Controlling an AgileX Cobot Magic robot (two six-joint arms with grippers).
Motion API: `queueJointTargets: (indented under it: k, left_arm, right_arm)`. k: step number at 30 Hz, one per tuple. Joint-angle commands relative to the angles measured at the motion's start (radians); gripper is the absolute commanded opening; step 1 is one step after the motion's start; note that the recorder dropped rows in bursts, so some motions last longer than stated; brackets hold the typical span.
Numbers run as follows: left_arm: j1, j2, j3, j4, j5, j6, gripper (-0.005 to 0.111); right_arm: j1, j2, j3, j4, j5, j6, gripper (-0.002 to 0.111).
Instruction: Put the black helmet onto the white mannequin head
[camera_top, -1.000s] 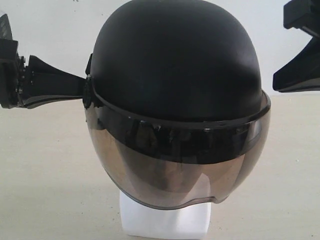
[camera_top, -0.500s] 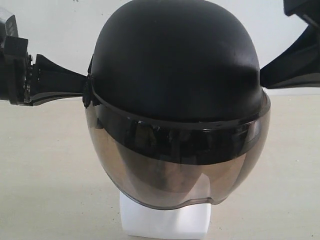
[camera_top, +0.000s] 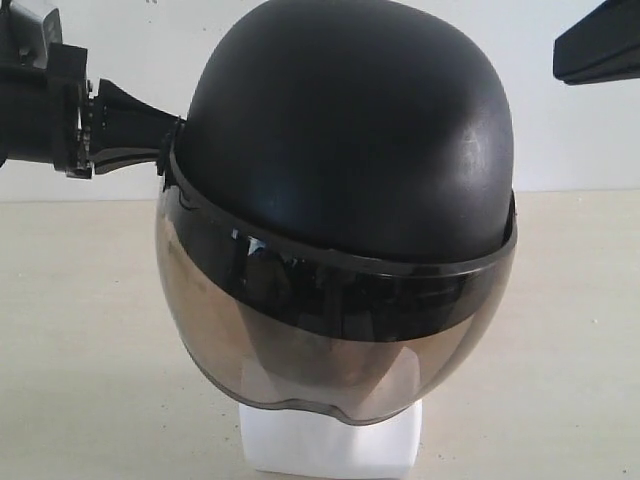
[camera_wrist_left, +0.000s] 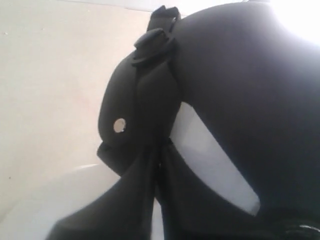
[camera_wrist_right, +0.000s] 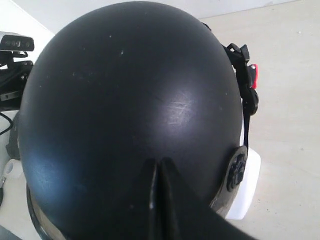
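Observation:
The black helmet (camera_top: 345, 130) sits over the white mannequin head, tilted, with its left side higher than its right. Its smoky visor (camera_top: 330, 330) covers the face, and only the white neck base (camera_top: 330, 448) shows below. My left gripper (camera_top: 165, 140) is shut on the helmet's side flap (camera_wrist_left: 142, 110) by the visor pivot. My right gripper (camera_top: 560, 50) hangs at the upper right, apart from the shell. In the right wrist view its shut fingers (camera_wrist_right: 157, 164) point over the helmet's crown (camera_wrist_right: 130, 100) with nothing between them.
The head stands on a pale beige tabletop (camera_top: 80, 330) with a white wall (camera_top: 110, 40) behind. A red strap buckle (camera_wrist_right: 254, 75) hangs at the helmet's far side. The left arm's body (camera_top: 40, 110) fills the upper left.
My left gripper has moved level and shifted the helmet's left side, tipping the helmet and visor. My right gripper has pulled up and away from the helmet's right side.

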Motion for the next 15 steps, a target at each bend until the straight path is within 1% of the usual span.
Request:
queueJointTargets:
  k: [1,15]
  left_arm:
    - [-0.008,0.027,-0.012,-0.007,-0.006,-0.006,0.004]
    - [-0.008,0.064,-0.01,-0.007,-0.026,-0.006,0.004]
  right_arm:
    - [0.001,-0.005,-0.009,-0.018,0.003,0.0,0.0]
    - [0.001,-0.005,-0.007,-0.025,-0.012,0.011,0.0]
